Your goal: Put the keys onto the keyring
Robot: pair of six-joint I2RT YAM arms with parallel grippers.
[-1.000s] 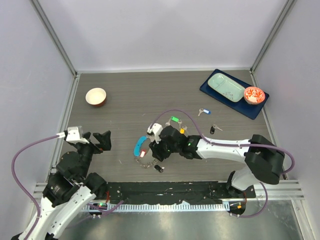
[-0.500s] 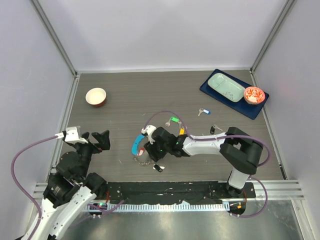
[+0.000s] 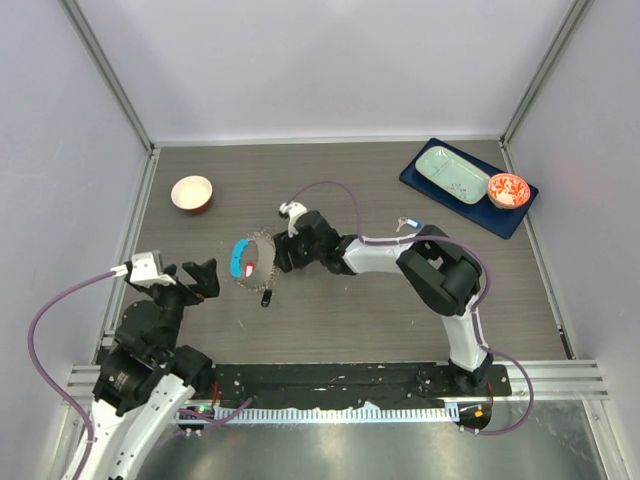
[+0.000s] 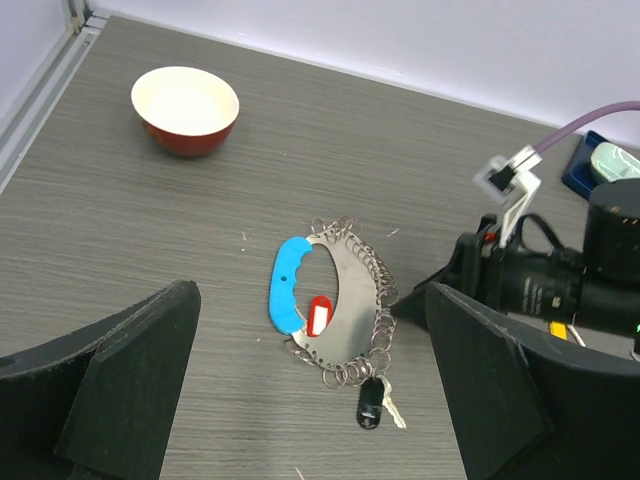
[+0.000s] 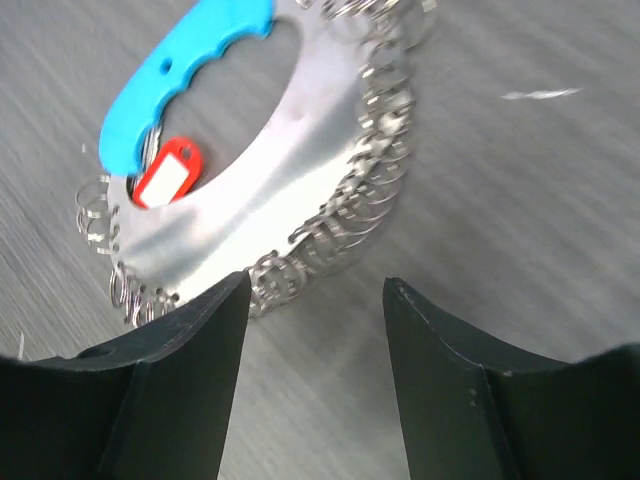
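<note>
Lower left in the top view, the left gripper (image 3: 190,274) hangs with jaws spread wide, holding nothing. Up and right of it lies the keyring (image 3: 250,262) — a grey loop of metal rings with a curved blue strap (image 4: 289,295) and small red tag (image 4: 319,314). A black-headed silver key (image 4: 370,400) touches its lower edge; threaded or not, I cannot tell. The right gripper (image 5: 315,288) has its fingers parted and grips nothing, tips at the ring's rim — contact unclear. Higher, a tiny blue-headed key (image 3: 407,222) beside the right arm (image 3: 380,256) is barely legible.
</note>
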